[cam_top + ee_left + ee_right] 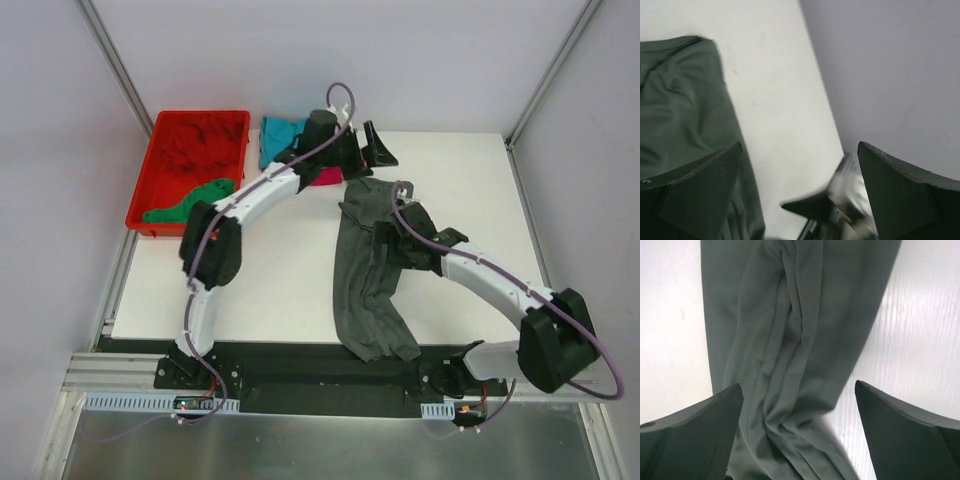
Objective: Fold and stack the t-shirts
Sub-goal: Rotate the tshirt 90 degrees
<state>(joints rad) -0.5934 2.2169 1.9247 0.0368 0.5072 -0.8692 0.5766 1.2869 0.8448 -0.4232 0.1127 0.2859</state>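
Note:
The dark grey t-shirt (366, 275) lies bunched in a long strip down the middle of the white table. My right gripper (386, 238) is open just above its upper half; the right wrist view shows the creased grey cloth (790, 340) between the spread fingers of the gripper (799, 385). My left gripper (367, 156) is open and empty at the shirt's far end; its wrist view shows the shirt's edge (675, 105) to the left of the gripper (800, 146). The teal shirt (276, 136) and the magenta shirt (326, 178) lie at the back, partly under the left arm.
The red plastic bin (143, 180) stands at the back left with the red shirt (200, 140) and the green shirt (190, 203) in it. The white table (270, 290) ends at grey walls behind and to the right (890, 75).

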